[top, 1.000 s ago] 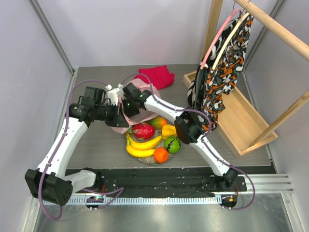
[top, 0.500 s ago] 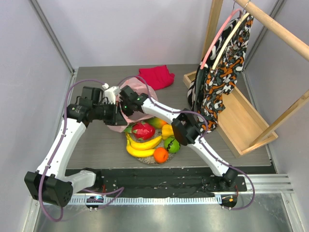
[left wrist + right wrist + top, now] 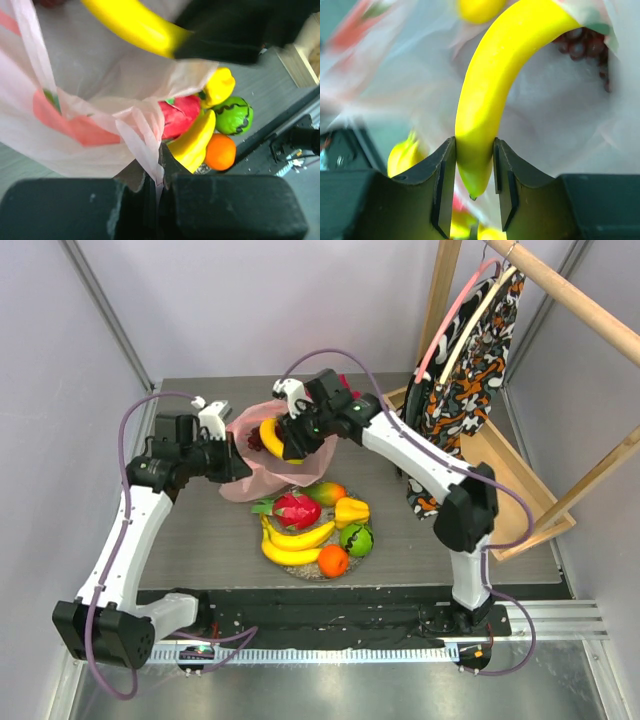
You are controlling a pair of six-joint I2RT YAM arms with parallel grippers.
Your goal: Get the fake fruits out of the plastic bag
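Observation:
The pale pink plastic bag (image 3: 250, 475) lies left of centre, its mouth held up. My left gripper (image 3: 228, 452) is shut on a pinched fold of the bag's edge (image 3: 150, 160). My right gripper (image 3: 292, 440) is shut on a yellow banana (image 3: 268, 436) just above the bag's opening; the banana (image 3: 490, 90) sits between both fingers near its tip. Dark grapes (image 3: 585, 45) show inside the bag. On the plate in front lie a dragon fruit (image 3: 297, 510), bananas (image 3: 295, 540), an orange (image 3: 333, 560), a small green watermelon (image 3: 356, 538), a yellow pepper-like piece (image 3: 350, 510) and a mango (image 3: 328, 493).
A folded red cloth (image 3: 322, 398) lies at the back behind the bag. A wooden rack (image 3: 510, 500) with a hanging patterned garment (image 3: 465, 370) stands on the right. The glittery plate's rim (image 3: 300, 573) is near the front edge.
My right gripper has shut on a banana and is lifting it up out of the bag, toward the back right. The left gripper still holds the bag's edge, shifted slightly back.

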